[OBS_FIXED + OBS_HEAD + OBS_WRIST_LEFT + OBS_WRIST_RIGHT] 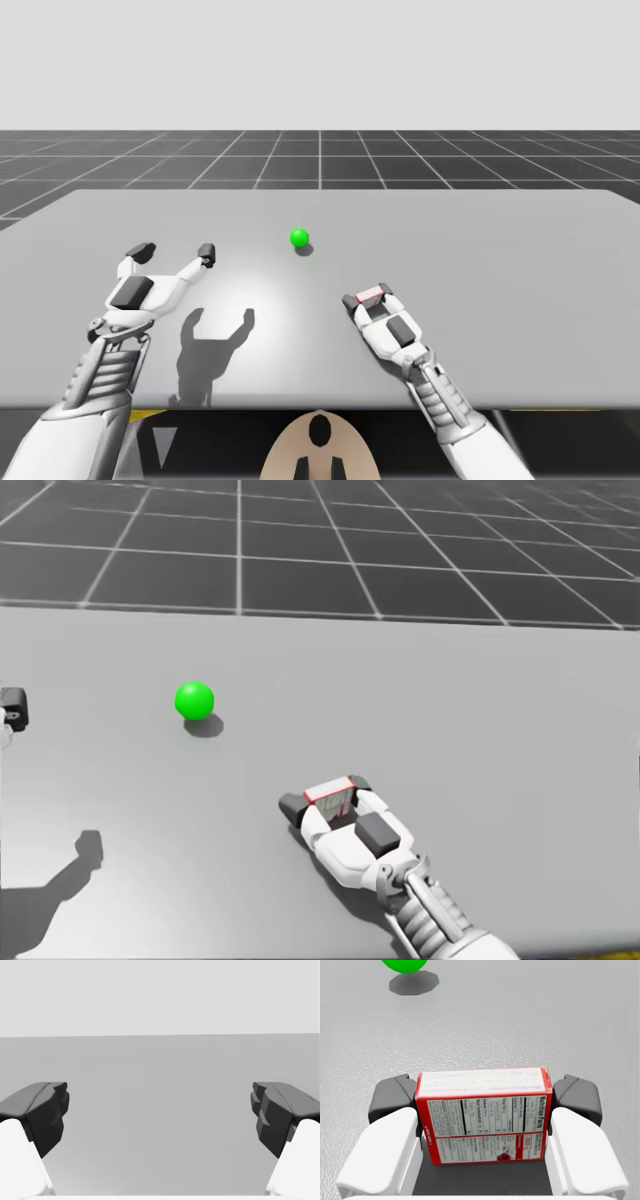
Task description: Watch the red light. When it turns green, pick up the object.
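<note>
Light green, red box clamped in my right claw.
The round light (299,238) glows green and sits on the grey worktop (500,280), past the middle, with its small shadow just beside it. My right claw (485,1100) is closed on the red flat box (484,1115): both dark fingertips (392,1097) press the box's two short sides, and its printed white face is turned up toward the wrist camera. Claw and box sit low over the worktop, nearer to me than the light and to its right; whether the box is clear of the surface I cannot tell. My left claw (175,252) is spread wide with nothing between its fingers, above the worktop's left part, well apart from the box.
</note>
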### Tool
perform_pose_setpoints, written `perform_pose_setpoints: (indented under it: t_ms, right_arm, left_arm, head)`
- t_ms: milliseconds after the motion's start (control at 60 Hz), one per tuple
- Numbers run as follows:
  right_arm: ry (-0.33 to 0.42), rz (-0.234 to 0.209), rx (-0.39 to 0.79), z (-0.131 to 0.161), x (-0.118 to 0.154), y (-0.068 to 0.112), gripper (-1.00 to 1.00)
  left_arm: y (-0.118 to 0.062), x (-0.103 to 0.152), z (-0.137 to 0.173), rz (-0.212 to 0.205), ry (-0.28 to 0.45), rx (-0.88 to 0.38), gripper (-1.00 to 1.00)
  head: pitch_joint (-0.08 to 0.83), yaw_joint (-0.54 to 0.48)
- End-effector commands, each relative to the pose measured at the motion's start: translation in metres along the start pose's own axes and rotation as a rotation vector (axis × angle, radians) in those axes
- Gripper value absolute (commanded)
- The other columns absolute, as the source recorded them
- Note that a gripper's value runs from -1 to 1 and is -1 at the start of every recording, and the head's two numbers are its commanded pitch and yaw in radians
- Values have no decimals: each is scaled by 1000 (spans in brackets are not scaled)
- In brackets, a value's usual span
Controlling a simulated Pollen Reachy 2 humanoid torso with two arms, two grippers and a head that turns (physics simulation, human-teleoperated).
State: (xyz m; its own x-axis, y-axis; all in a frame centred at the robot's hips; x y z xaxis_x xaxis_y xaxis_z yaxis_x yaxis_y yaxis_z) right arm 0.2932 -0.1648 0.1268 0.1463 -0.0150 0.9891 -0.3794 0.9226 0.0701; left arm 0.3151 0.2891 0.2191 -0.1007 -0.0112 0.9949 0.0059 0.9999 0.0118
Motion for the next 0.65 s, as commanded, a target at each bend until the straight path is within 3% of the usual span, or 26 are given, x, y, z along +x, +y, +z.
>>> perform_pose_setpoints:
  t_ms: [17,217,350,483,650]
  right_arm:
    - [-6,-52,20,-3,-3,16,1000]
    - [-18,-31,21,1,11,16,1000]
    - [-113,12,27,9,67,16,1000]
    - [-269,34,26,24,144,22,1000]
    - [-444,63,34,49,211,33,1000]
  left_arm:
    - [-1,-1,0,-2,4,0,-1000]
    - [-2,-2,1,-2,7,0,-1000]
    - [-2,-3,0,-2,12,3,-1000]
    - [-3,-3,0,-5,14,5,-1000]
    - [-3,-4,-1,-14,16,6,-1000]
  head:
    - [416,-178]
    - [349,-173]
    - [341,-173]
    - [335,-176]
    - [330,-170]
